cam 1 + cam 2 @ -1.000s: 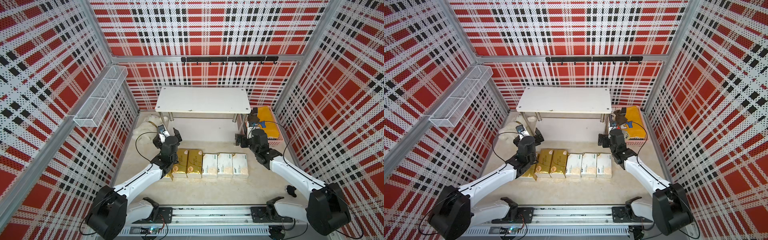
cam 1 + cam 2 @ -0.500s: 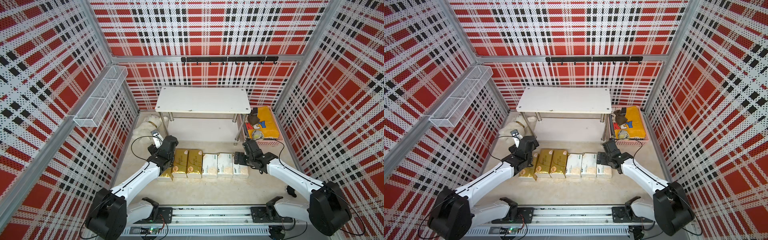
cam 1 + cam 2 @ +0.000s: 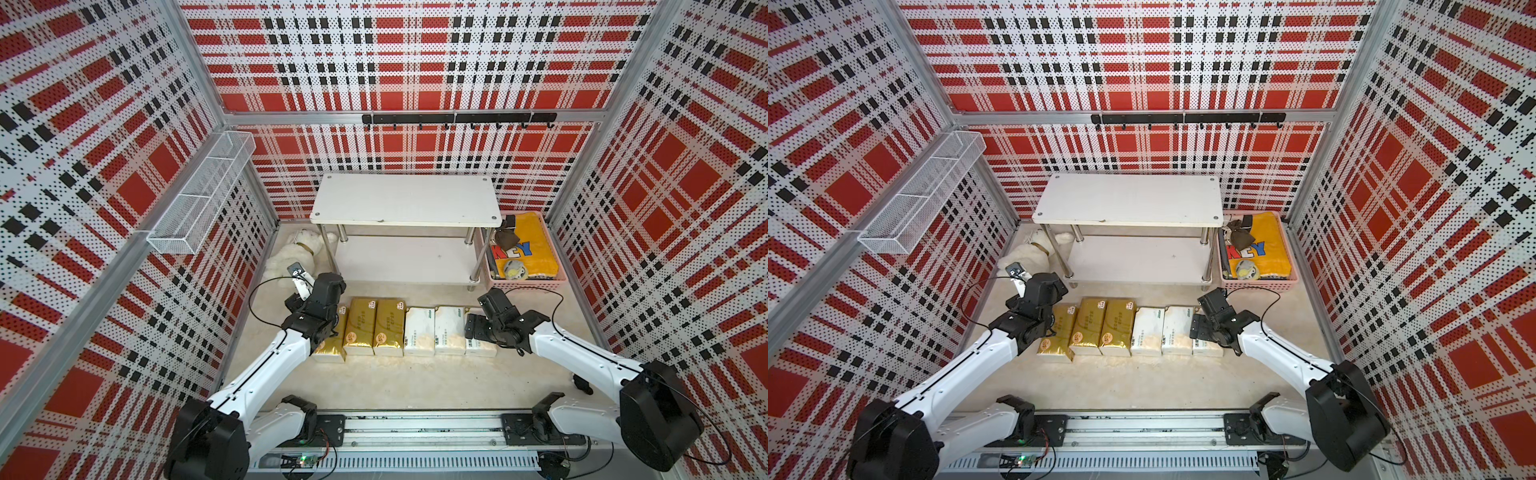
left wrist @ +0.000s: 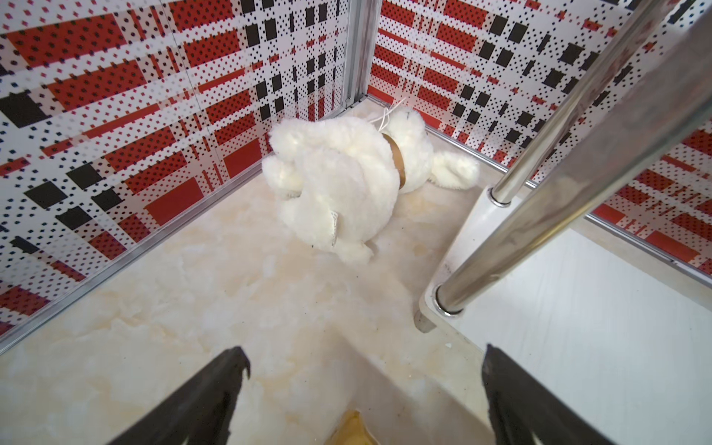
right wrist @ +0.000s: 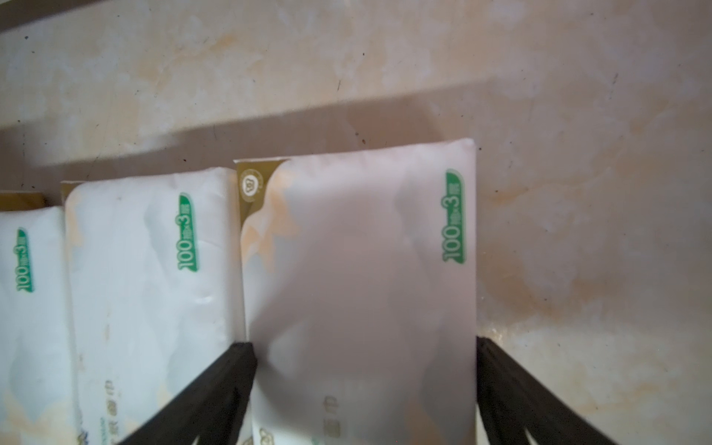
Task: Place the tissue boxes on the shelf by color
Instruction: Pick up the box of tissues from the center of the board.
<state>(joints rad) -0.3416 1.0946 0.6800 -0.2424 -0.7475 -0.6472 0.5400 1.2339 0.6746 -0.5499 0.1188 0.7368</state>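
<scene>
While left jaws gape, right jaws straddle pack

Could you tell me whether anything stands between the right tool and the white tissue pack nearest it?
Nothing visible does: the right tool straddles that end white pack, its fingers against both long sides.

This is a robot test cell dressed to look like a corner of a home. Perforated wall panels printed in red, black and white plaid sit in an aluminium frame on three sides. A left arm and a right arm stand on a rail along the front edge. Household props fill it: a low shelf, tissue boxes, a wire mesh basket, a hook rail, a plush toy and a pink crate.
</scene>
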